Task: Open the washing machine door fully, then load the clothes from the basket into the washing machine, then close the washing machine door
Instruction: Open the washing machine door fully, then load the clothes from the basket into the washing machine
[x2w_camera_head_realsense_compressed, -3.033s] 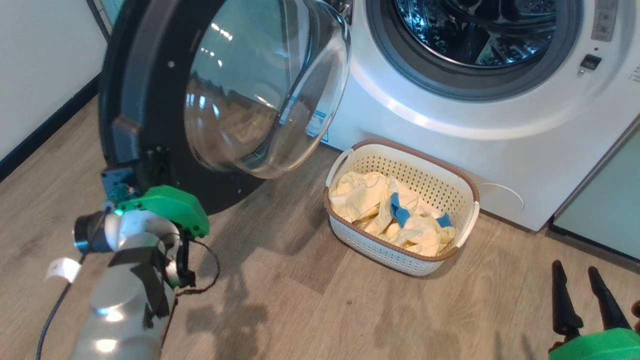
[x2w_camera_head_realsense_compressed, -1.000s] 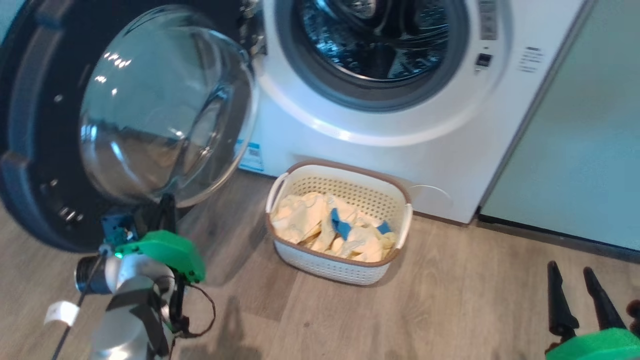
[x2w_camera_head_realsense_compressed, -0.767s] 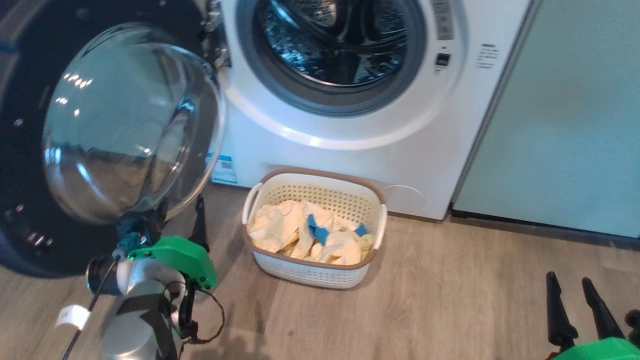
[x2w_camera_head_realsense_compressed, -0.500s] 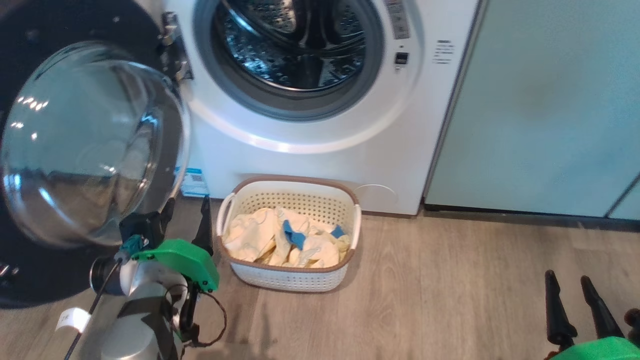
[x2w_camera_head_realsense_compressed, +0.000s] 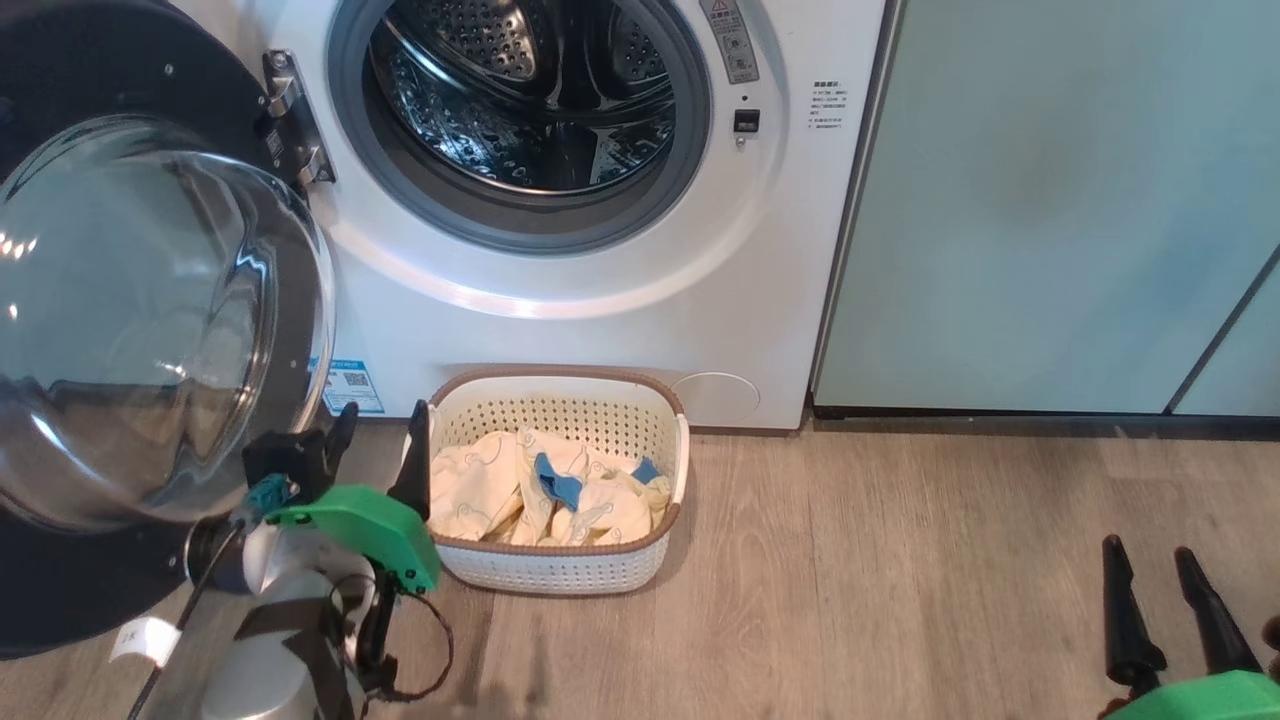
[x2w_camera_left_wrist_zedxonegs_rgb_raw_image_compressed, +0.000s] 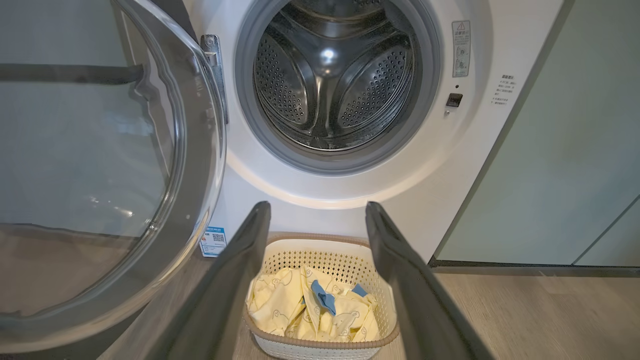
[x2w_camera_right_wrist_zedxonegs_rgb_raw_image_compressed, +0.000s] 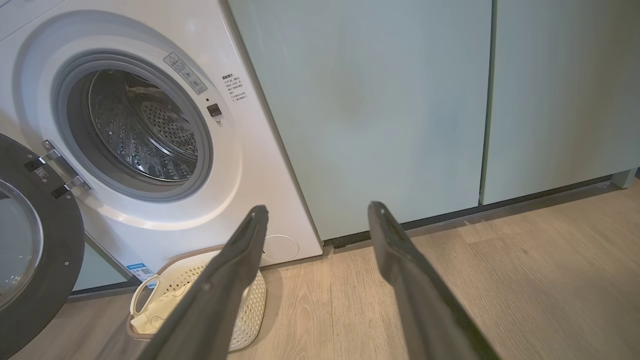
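Observation:
The washing machine (x2w_camera_head_realsense_compressed: 620, 300) stands with its steel drum (x2w_camera_head_realsense_compressed: 520, 90) exposed. The washing machine door (x2w_camera_head_realsense_compressed: 150, 330) hangs wide open on the left, its glass bowl facing me. On the floor before the machine sits the basket (x2w_camera_head_realsense_compressed: 560, 570) holding the pale yellow clothes (x2w_camera_head_realsense_compressed: 480, 495). My left gripper (x2w_camera_head_realsense_compressed: 384, 410) is open just left of the basket, beside the door's lower edge, touching neither. In the left wrist view its open fingers (x2w_camera_left_wrist_zedxonegs_rgb_raw_image_compressed: 240, 270) frame the basket (x2w_camera_left_wrist_zedxonegs_rgb_raw_image_compressed: 325, 260) and the clothes (x2w_camera_left_wrist_zedxonegs_rgb_raw_image_compressed: 280, 310). My right gripper (x2w_camera_head_realsense_compressed: 1148, 550) is open and empty at the lower right, far from the basket.
Pale teal cabinet doors (x2w_camera_head_realsense_compressed: 1050, 200) run along the right of the washing machine. Wood-look floor (x2w_camera_head_realsense_compressed: 880, 580) stretches between the basket and my right gripper. In the right wrist view the open door's black rim (x2w_camera_right_wrist_zedxonegs_rgb_raw_image_compressed: 65, 240) stands left of the basket (x2w_camera_right_wrist_zedxonegs_rgb_raw_image_compressed: 250, 305).
My left gripper has gone from shut at the door's lower rim to open and has let the door go. The head camera has swung, so the machine and basket sit further left in the picture.

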